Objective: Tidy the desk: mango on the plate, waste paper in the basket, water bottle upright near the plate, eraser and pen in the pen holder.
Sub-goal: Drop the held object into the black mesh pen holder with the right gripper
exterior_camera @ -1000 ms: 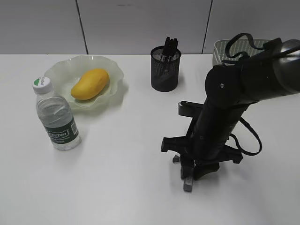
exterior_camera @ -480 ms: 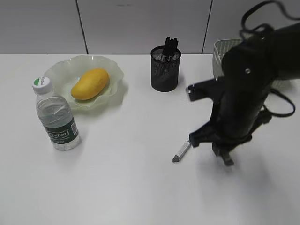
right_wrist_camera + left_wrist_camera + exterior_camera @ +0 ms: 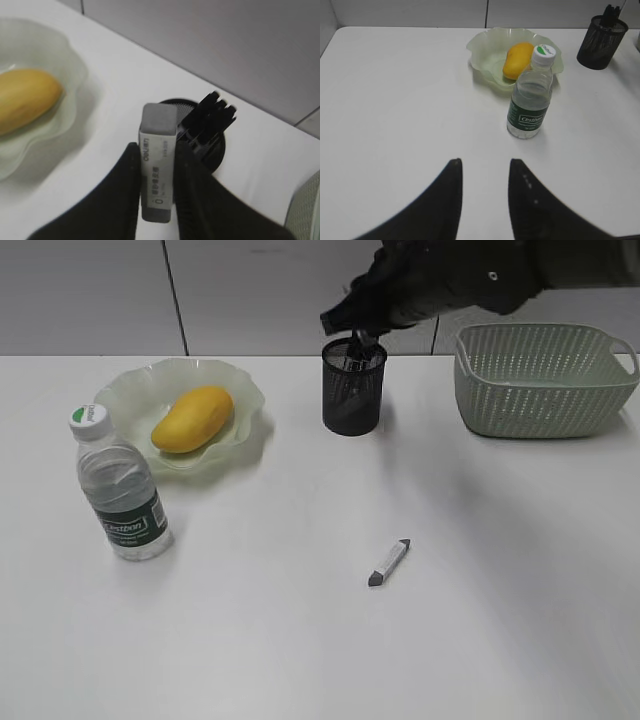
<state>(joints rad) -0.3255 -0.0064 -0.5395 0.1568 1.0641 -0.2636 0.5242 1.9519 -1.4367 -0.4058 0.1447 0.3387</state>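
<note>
My right gripper (image 3: 362,338) hangs just above the black mesh pen holder (image 3: 352,392), shut on a grey eraser (image 3: 159,150) with a white printed sleeve. In the right wrist view the eraser stands over the holder's rim (image 3: 220,150), beside the black pens (image 3: 215,112) in it. The mango (image 3: 192,418) lies on the wavy green plate (image 3: 238,380). The water bottle (image 3: 120,490) stands upright left of the plate. My left gripper (image 3: 485,162) is open and empty over bare desk (image 3: 250,640). The waste paper is out of view.
A small white stick-shaped item with a dark grey tip (image 3: 388,562) lies on the desk at front middle. The pale green basket (image 3: 540,390) stands at the back right; its inside is hidden. A grey wall runs behind the desk.
My right arm has lifted off the desk at front middle and swung back over the pen holder, uncovering the basket. The small white stick item stays on the desk.
</note>
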